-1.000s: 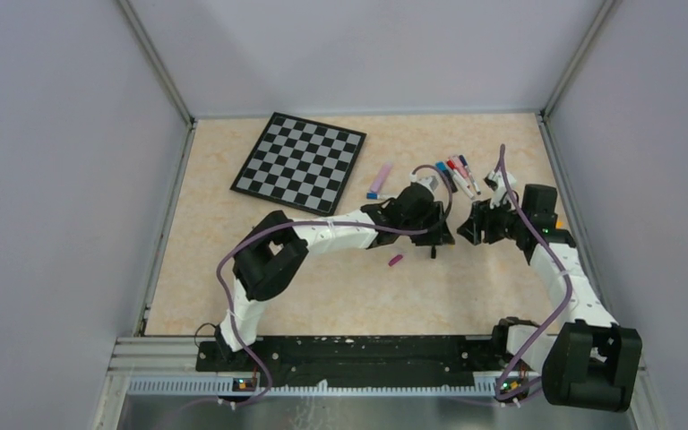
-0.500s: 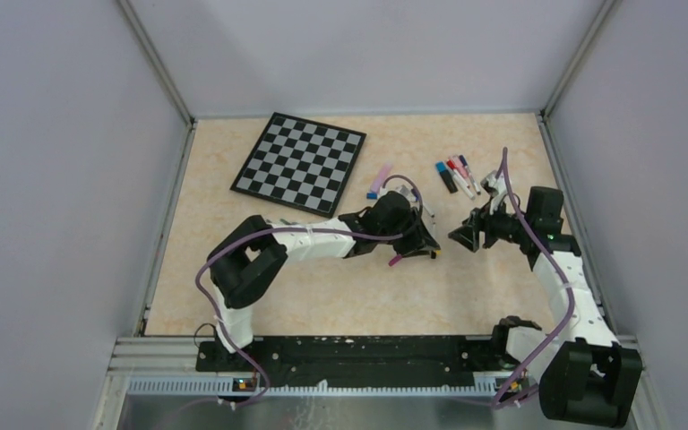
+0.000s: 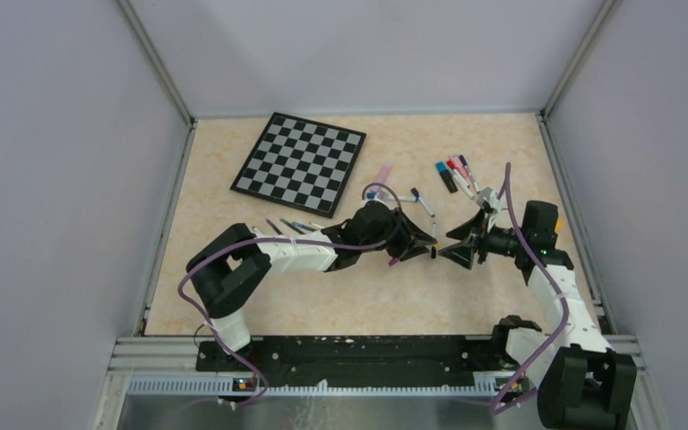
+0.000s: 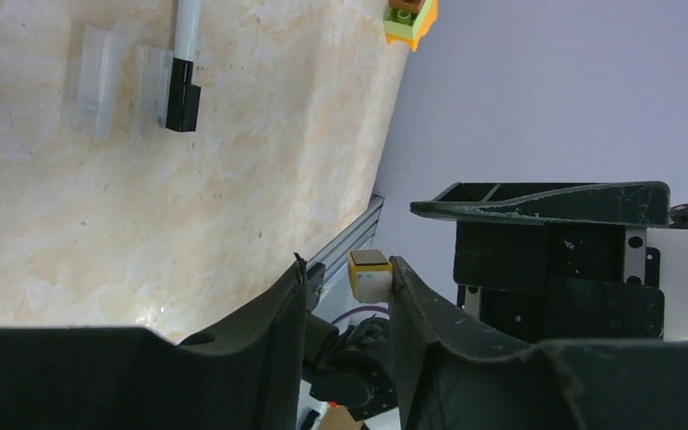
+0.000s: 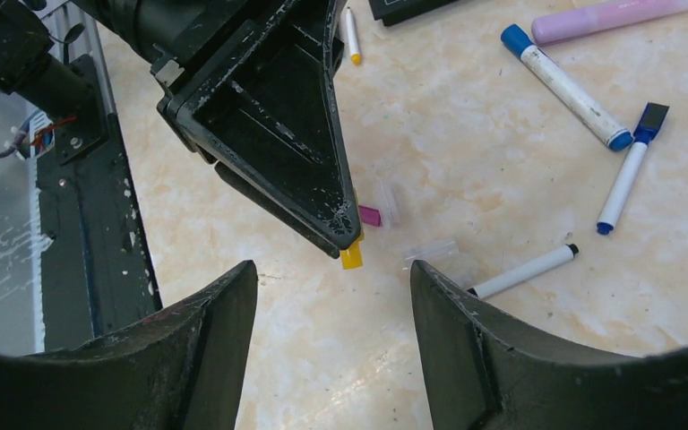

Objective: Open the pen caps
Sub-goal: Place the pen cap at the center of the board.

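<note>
So from the top cam, the left gripper (image 3: 428,244) and right gripper (image 3: 453,253) are nose to nose around the middle of the table (image 3: 340,296), tips just apart. The left one is clamped on a yellow-capped pen (image 3: 433,253). Only a short stub pokes out past the fingertips toward the right gripper, and I can't really tell its tilt from up there. A purple cap (image 3: 395,262) lies just beside the left gripper, a bunch of pens (image 3: 449,179) lies slanted well back on the right, and the chessboard (image 3: 300,163) is at the back left. Left wrist cam: the pen sits between the two fingers, yellow cap (image 4: 369,261) at the top in frame and white body below it, with the right gripper just off to the side. Down on the table a black-capped pen (image 4: 182,67) lies with its long axis straight up the frame, cap at the lower end, next to two clear caps (image 4: 96,54). Right wrist cam: the right fingers are spread wide with nothing in them, and the yellow cap hangs off the left fingertips pointing down toward that gap, long axis up-down in frame. A black-tipped white pen (image 5: 524,271) lies slanted off to the right.
</note>
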